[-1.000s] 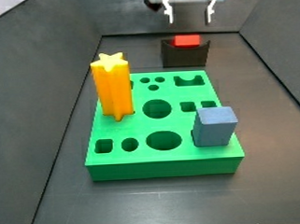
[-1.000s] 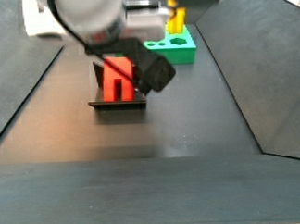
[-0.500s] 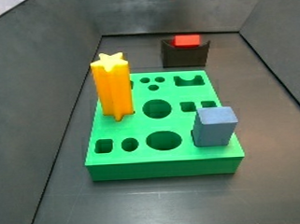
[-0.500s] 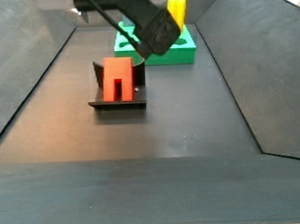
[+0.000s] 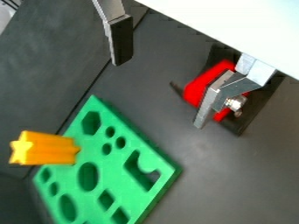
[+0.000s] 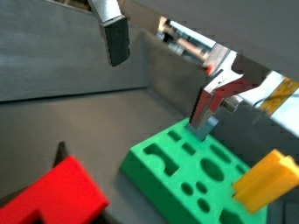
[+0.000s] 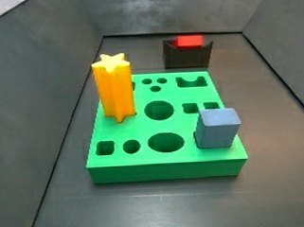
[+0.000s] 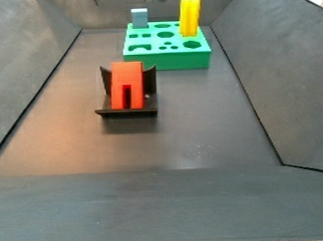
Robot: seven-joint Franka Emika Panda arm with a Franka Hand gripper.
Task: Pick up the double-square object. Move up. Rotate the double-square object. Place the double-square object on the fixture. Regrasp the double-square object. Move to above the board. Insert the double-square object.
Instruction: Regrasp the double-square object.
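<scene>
While the red block [image 8: 125,86] rests in the fixture [image 8: 126,111], nothing is held: the gripper [image 5: 167,68] is seen only in both wrist views, raised well above the floor, its two silver fingers [image 5: 118,35] spread wide apart with only empty air between them. In both side views the gripper is out of frame.

Block position: seated on the dark fixture, red top showing above it in a side view [image 7: 189,42], standing apart from the green board [image 7: 165,158].

Risks, as judged:
- Regrasp is the likely step in hand. If the descent is off-centre, one finger may land on the block's top or on the fixture wall instead of sliding down a side; the block could be tipped or knocked out of its seat.
- The block looks matte; a shallow or skewed pinch may let it slip or twist, and a twisted hold would spoil the fit at the hole later.
- On the way to the board, the tall yellow star [image 7: 112,85] and the grey-blue cube [image 7: 217,128] stand proud of the surface; a low carry could clip either.

Room: open dark floor is seen on all sides of the fixture. Sloped dark walls [image 8: 37,87] close in the work area on both flanks. Several board holes are unoccupied.
</scene>
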